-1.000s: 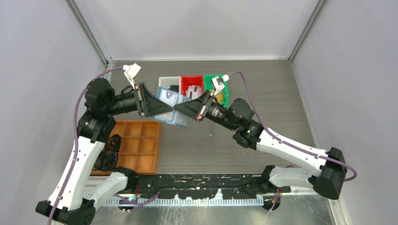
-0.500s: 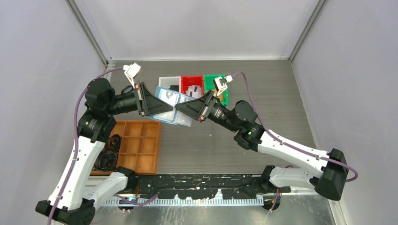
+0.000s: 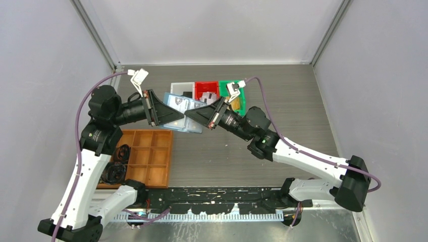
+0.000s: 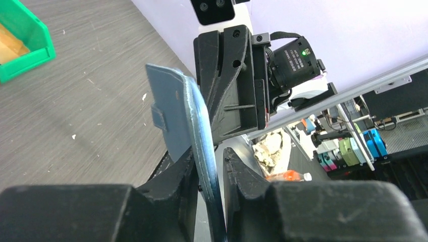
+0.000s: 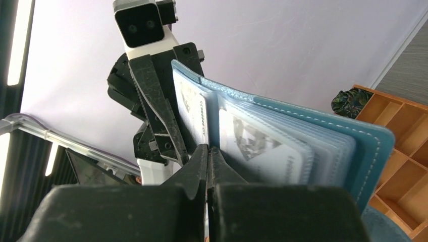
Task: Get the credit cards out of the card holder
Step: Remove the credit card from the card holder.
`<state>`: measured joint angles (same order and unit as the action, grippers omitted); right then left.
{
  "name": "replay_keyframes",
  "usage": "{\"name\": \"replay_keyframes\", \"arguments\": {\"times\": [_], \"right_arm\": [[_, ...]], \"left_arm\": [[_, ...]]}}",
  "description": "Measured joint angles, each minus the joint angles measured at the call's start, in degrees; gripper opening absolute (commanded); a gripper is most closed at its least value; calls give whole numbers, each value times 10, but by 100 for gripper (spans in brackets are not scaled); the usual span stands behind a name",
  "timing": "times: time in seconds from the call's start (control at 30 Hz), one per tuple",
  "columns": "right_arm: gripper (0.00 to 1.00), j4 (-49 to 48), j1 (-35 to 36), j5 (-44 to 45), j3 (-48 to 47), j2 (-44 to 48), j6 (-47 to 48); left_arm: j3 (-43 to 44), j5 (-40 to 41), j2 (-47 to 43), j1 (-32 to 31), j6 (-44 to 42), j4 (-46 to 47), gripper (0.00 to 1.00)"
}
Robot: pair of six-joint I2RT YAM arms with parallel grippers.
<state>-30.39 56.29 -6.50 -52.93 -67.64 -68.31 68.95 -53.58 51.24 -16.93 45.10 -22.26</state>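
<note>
Right tool (image 5: 207,149), at 3 o'clock of holder (image 5: 313,132), has snapped shut again; left tool (image 4: 209,157) grips holder; cards (image 5: 248,142) remain pocketed.

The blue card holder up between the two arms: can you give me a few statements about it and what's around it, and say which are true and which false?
1. The card holder is held up in the air. True.
2. It is folded shut. False: it stands open, with its clear sleeves fanned out.
3. The left gripper clamps one cover of it. True.
4. The right gripper is wide open. False: it is shut, fingertips together at the sleeves.
5. All the sleeves are empty. False: credit cards show inside them.
</note>
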Motion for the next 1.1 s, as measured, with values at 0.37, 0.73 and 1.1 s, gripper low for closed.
{"name": "replay_keyframes", "arguments": {"times": [0.37,0.73,1.1], "right_arm": [[1,-90,22,31,88,44,22],[1,-79,30,66,121,92,44],[33,-85,35,54,95,58,38]], "left_arm": [[-18,-30,11,-15,93,40,22],[-18,-34,21,-17,121,60,15],[-18,-13,21,-17,110,59,0]]}}
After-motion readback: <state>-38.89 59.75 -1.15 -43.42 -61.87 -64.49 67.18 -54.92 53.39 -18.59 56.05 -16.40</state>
